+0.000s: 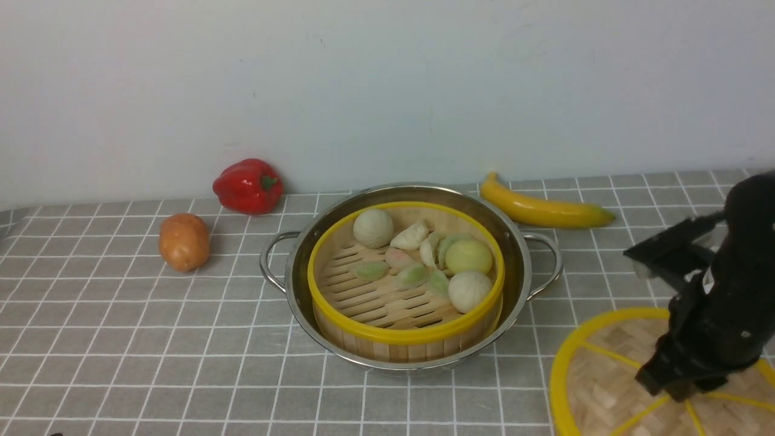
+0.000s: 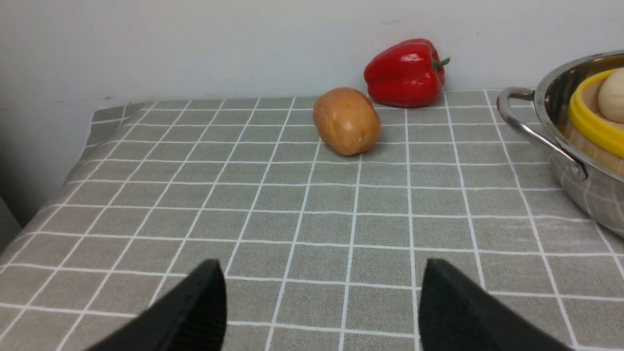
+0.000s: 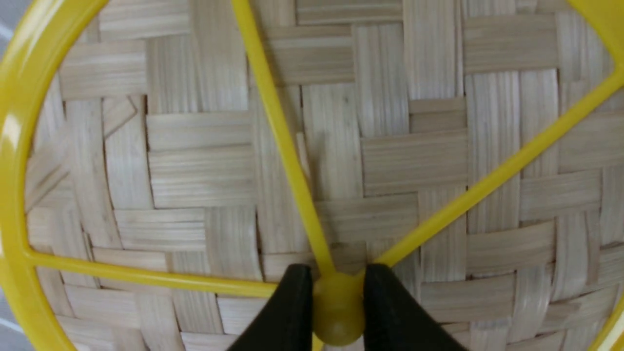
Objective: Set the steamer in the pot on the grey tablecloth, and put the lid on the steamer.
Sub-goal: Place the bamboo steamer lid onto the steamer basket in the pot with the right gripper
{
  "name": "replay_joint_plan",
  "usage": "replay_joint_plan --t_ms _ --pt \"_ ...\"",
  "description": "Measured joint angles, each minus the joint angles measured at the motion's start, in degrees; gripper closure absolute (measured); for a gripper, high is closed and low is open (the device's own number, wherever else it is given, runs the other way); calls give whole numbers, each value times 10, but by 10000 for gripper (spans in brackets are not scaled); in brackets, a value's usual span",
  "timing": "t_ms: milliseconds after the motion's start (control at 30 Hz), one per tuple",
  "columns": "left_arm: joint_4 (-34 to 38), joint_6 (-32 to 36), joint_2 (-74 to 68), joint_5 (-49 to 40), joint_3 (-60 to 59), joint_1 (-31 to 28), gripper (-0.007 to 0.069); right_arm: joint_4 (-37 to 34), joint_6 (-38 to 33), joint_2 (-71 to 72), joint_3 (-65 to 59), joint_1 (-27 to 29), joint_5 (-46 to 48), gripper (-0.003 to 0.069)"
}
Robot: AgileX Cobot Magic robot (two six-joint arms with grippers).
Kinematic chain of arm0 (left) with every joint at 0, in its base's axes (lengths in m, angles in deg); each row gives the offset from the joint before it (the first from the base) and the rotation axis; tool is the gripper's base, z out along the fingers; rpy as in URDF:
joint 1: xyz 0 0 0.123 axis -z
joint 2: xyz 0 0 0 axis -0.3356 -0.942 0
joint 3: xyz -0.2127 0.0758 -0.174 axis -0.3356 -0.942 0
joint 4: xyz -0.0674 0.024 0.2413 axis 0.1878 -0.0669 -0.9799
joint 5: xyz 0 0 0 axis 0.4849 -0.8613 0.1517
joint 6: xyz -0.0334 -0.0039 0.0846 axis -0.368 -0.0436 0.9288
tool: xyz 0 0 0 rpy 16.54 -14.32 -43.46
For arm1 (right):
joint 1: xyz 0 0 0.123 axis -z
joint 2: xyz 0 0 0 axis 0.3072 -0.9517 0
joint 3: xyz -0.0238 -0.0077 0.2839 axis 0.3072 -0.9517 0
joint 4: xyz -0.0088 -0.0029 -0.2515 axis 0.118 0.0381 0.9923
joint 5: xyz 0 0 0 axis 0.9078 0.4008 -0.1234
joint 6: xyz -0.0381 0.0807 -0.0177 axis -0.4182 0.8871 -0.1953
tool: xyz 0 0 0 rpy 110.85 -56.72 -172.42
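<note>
Steamer [image 1: 404, 284] sits in pot [image 1: 516, 266], frame centre: done. Lid [image 1: 605, 375] flat on cloth [image 1: 121, 339], lower right, not yet on steamer. Right jaws clasp lid hub [image 3: 337, 312]; left jaws spread, empty.

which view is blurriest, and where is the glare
front view: softest, the right arm smeared and dark, glare on the red pepper; left wrist view: sharp, highlights on the pot rim; right wrist view: crisp lid weave, sheen on its yellow rim
</note>
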Motion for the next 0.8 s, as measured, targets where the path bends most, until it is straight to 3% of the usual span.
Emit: replay_joint_plan --t_ms 100,333,433,800 --pt "0 0 0 0 0 0 132 -3 -4 30 29 0 0 512" --pt "0 0 0 0 0 0 132 -107 -126 54 168 -5 -14 512" --pt "0 0 0 0 0 0 132 -153 -188 28 243 -32 -18 512" --pt "0 0 0 0 0 0 132 -162 -254 -136 366 -104 -29 512"
